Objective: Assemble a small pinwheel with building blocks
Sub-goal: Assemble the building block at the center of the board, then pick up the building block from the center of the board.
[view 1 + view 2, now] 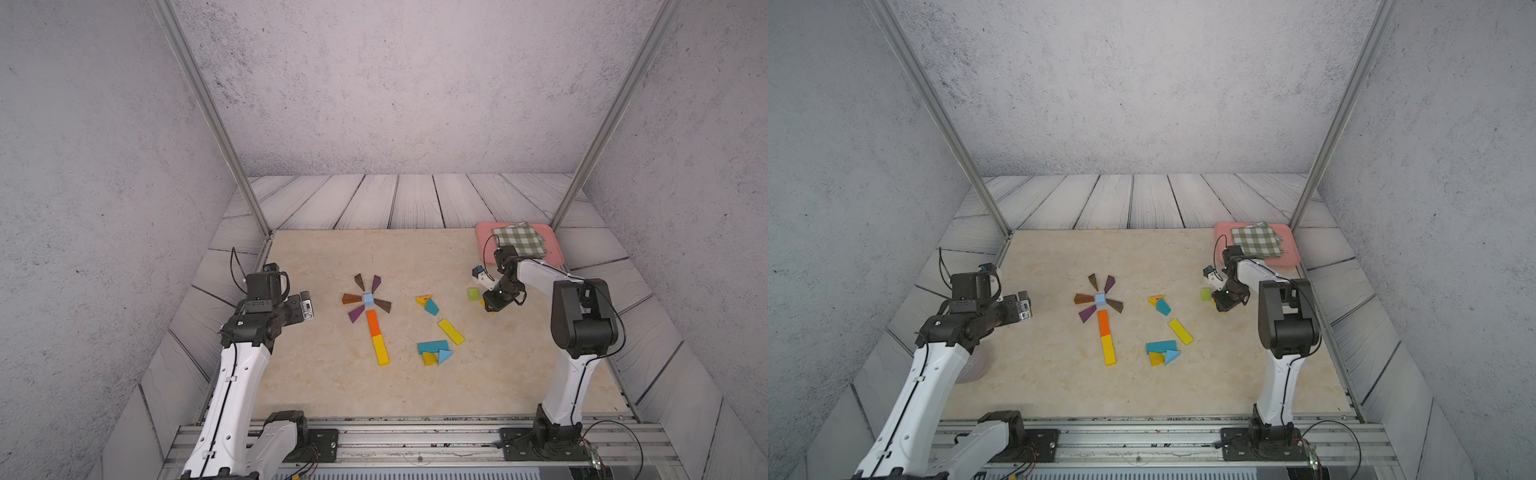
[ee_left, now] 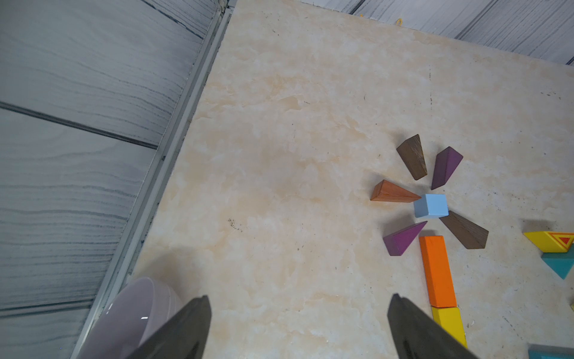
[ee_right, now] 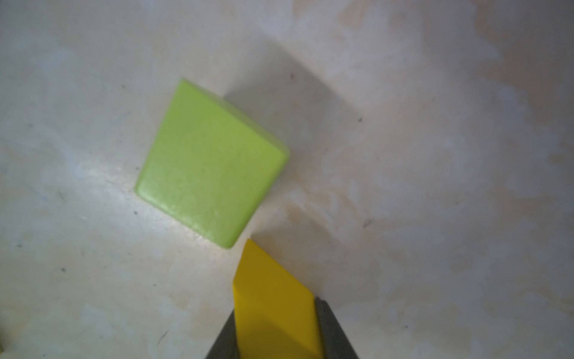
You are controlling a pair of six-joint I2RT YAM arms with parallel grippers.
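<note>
Near the middle of the beige tabletop (image 1: 316, 374) lies the pinwheel (image 1: 1099, 300). A light-blue cube (image 1: 368, 299) is its hub, with three brown wedges (image 1: 359, 281) (image 1: 351, 298) (image 1: 383, 306) and two purple wedges (image 1: 376, 283) (image 1: 355, 313) fanned around it, narrow ends inward. On the robot's side of the cube, an orange bar (image 1: 373, 322) and a yellow bar (image 1: 381, 350) lie end to end as a stem.

Toward the right arm lie loose blocks. A patterned yellow triangle (image 1: 424, 299) touches a teal piece (image 1: 432, 308), and near them is a loose yellow bar (image 1: 451, 331). A teal bar (image 1: 433, 346) has a yellow piece (image 1: 429, 358) and a blue triangle (image 1: 445, 355) against its near edge.

Farther right sits a green cube (image 1: 473, 294). Just beside it the right gripper (image 1: 489, 308) points down, jaws pinched narrow on a yellow block (image 3: 276, 310). The block's tip is close to a corner of the cube in the wrist view, but I cannot tell if they touch.

The left gripper (image 2: 298, 314) hangs well apart from the wheel on its left, jaws spread wide and holding nothing. A pale bowl (image 2: 133, 310) sits below it at the table's edge. A pink tray (image 1: 484, 237) in the far right corner holds a folded green-checked cloth (image 1: 519, 240).
</note>
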